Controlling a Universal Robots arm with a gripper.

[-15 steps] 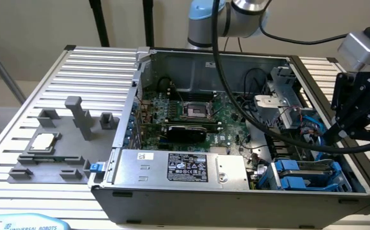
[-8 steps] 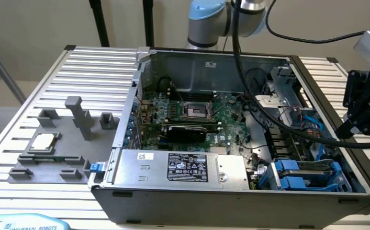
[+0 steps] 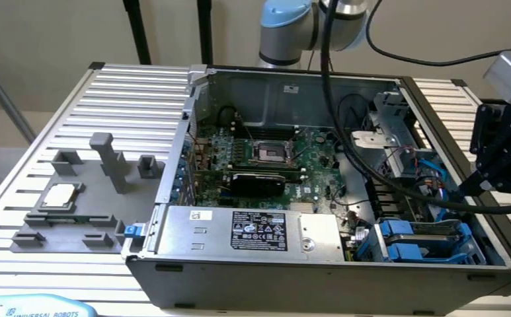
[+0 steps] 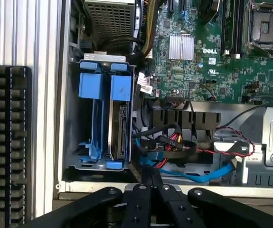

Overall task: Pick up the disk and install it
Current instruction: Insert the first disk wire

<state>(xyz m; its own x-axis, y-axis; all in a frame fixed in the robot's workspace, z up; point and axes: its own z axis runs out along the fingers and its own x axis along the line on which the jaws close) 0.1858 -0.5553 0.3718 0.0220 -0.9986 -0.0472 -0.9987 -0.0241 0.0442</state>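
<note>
Presently finds the claw [image 3: 482,179] [image 4: 151,176] closed, fingers pressed together, gripping nothing. Places it, in the exterior view, above the wall of the computer case [image 3: 326,284] on the exterior view's right, clear of the contents.

Locates the disk [image 4: 119,128] inside the drive cage [image 4: 103,57], standing on edge in the slot nearer the motherboard [image 4: 207,61], narrow silver-grey side toward the wrist camera, with its blue carrier tab [image 4: 121,88] at one end. Cannot tell whether fully pushed home. Records claw and disk apart, the claw near the case rim just beyond the cage.

Notes a second blue carrier [image 4: 91,85] in the neighbouring slot, just beside the disk, showing as an open frame. Notes a bundle of red and black cables [image 4: 174,142] just beside the cage, and a flat blue cable [image 4: 207,173] curving past it along the case floor.

Identifies the power supply [image 3: 255,231], a grey box with a black label, along the near wall of the case in the exterior view, next to the cage. Marks the processor socket [image 3: 268,153] mid-board and a small silver heat sink [image 4: 181,47] close by.

Finds the case standing on a ribbed metal worktop [image 3: 131,86]. Logs a grey fixture plate [image 3: 105,228] on the exterior view's left, well apart from the cage, with a small square silver chip [image 3: 59,195] resting on it. Logs a black keyboard [image 4: 5,142] beside the case in the wrist view, and the robot arm [image 3: 286,33] rising behind the case.
</note>
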